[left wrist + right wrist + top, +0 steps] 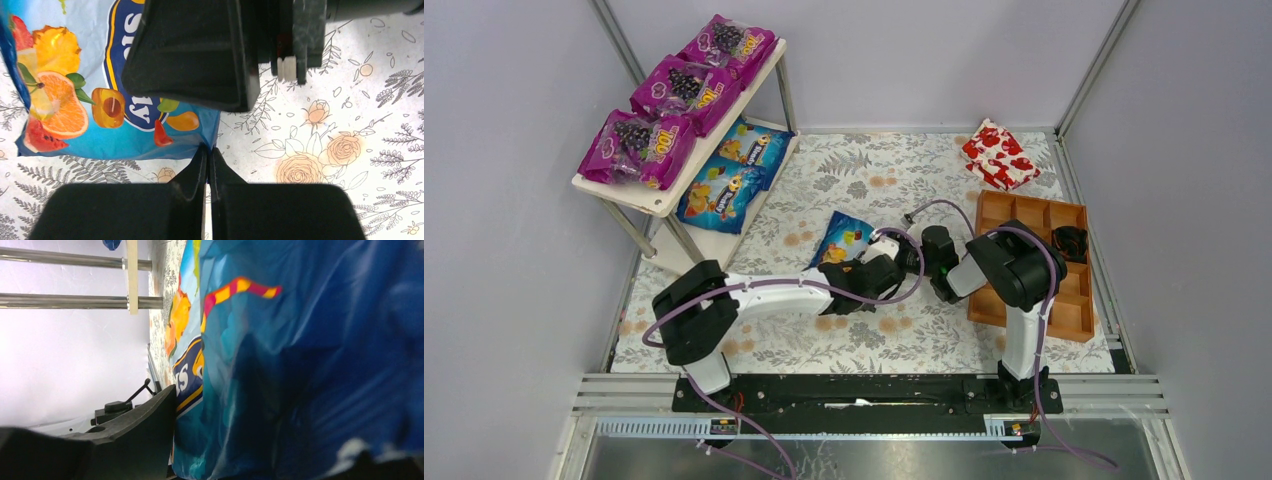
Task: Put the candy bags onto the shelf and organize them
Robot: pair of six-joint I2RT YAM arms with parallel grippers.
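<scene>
Mid-table, the blue candy bag [842, 240] runs near-to-far, left hand [207, 150] closed at its corner

Three glossy magenta-purple pillow-shaped candy bags [686, 85] carry dark grape pictures and yellow "100" lettering. The glossy blue pillow-shaped candy bag [100, 100] shows orange, yellow and red fruit and a navy label with white letters. The boards of the small two-tier shelf [714, 243] are pale beige wood and its legs are silver. The counter [874, 180] is white with grey leaves and peach roses. The left claw [208, 150] is black.
</scene>
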